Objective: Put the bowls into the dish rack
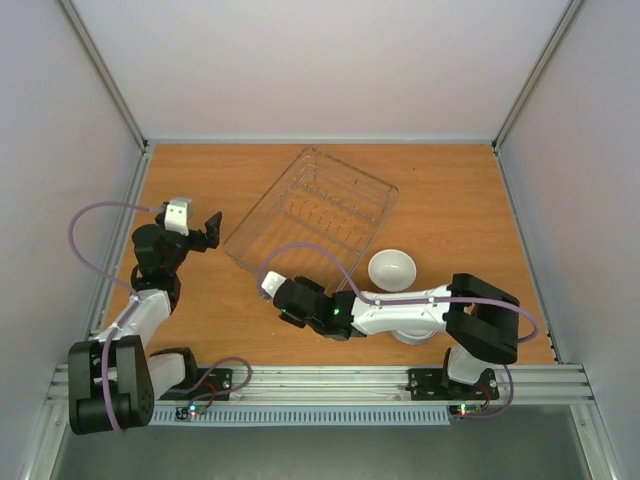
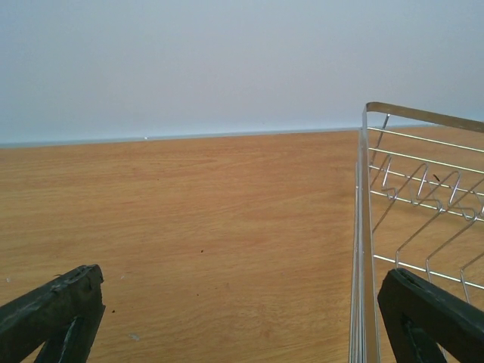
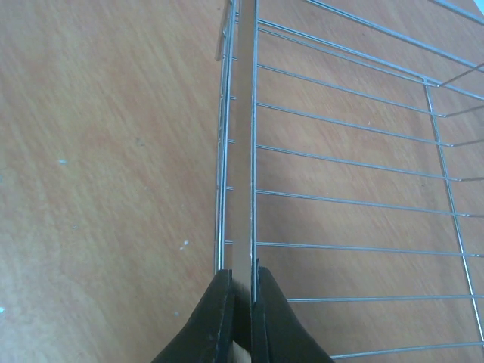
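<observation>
The silver wire dish rack (image 1: 312, 212) lies skewed in the middle of the table and holds no bowls. One white bowl (image 1: 392, 270) stands upright on the table just off the rack's near right side. My right gripper (image 3: 242, 302) is shut on the rack's near rim (image 3: 240, 151); in the top view it sits at the middle of the rack's near side. My left gripper (image 1: 210, 226) is open and empty, just left of the rack, whose side wall (image 2: 363, 227) lies between its fingers (image 2: 53, 314) in the left wrist view.
A pale round shape (image 1: 410, 338) shows partly under my right arm; I cannot tell what it is. Metal frame posts and grey walls close in the table on the left, right and back. The arm bases stand on a rail (image 1: 320, 380) at the near edge.
</observation>
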`<control>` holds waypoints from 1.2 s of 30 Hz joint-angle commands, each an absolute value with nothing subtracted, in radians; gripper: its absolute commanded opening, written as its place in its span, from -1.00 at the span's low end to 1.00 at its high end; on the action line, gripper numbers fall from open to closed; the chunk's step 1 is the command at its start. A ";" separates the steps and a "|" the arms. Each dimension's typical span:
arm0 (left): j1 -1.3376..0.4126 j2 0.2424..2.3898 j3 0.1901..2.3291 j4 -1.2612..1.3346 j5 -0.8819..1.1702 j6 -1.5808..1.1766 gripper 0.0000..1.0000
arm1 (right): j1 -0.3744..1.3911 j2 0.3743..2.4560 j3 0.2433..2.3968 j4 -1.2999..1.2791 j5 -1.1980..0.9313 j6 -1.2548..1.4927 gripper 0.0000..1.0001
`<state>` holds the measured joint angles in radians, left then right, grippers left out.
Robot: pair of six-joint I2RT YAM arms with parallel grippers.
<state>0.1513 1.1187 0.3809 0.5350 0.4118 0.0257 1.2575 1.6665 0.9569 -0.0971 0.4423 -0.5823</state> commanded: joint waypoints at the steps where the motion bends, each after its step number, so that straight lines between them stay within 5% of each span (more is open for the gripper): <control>1: 0.158 1.119 0.370 0.598 0.420 0.015 0.99 | 1.309 1.690 0.879 -0.197 0.455 -0.611 -0.97; 3: 0.157 1.123 0.370 0.599 0.423 0.014 0.99 | 1.321 1.672 0.871 -0.193 0.491 -0.607 -0.75; 5: 0.158 1.129 0.371 0.599 0.426 0.015 0.99 | 1.337 1.639 0.866 -0.184 0.547 -0.608 0.10; 6: 0.158 1.135 0.373 0.600 0.428 0.015 0.99 | 1.346 1.621 0.865 -0.182 0.567 -0.611 0.34; 9: 0.158 1.151 0.377 0.600 0.427 0.017 0.99 | 1.362 1.561 0.868 -0.173 0.584 -0.624 0.81; 11: 0.158 1.162 0.381 0.600 0.427 0.021 0.99 | 1.366 1.518 0.871 -0.171 0.563 -0.623 0.94; 20: 0.158 1.223 0.469 0.453 0.456 0.047 0.84 | 1.325 1.271 0.934 -0.179 0.583 -0.544 0.97; 26: 0.156 1.286 0.553 0.345 0.500 0.037 0.70 | 0.937 1.334 1.178 -0.526 0.498 -0.230 0.97; 34: 0.124 1.296 0.595 0.285 0.557 0.046 0.65 | 0.512 1.545 1.414 -0.771 0.284 -0.026 0.39; 36: 0.111 1.305 0.603 0.266 0.534 0.057 0.65 | 0.461 1.590 1.427 -0.768 0.242 -0.013 0.05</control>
<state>0.1333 1.2846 0.5652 0.3096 0.5236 0.0349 0.5335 1.5166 1.3930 -0.6422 0.3634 -0.1223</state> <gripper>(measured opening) 0.827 0.647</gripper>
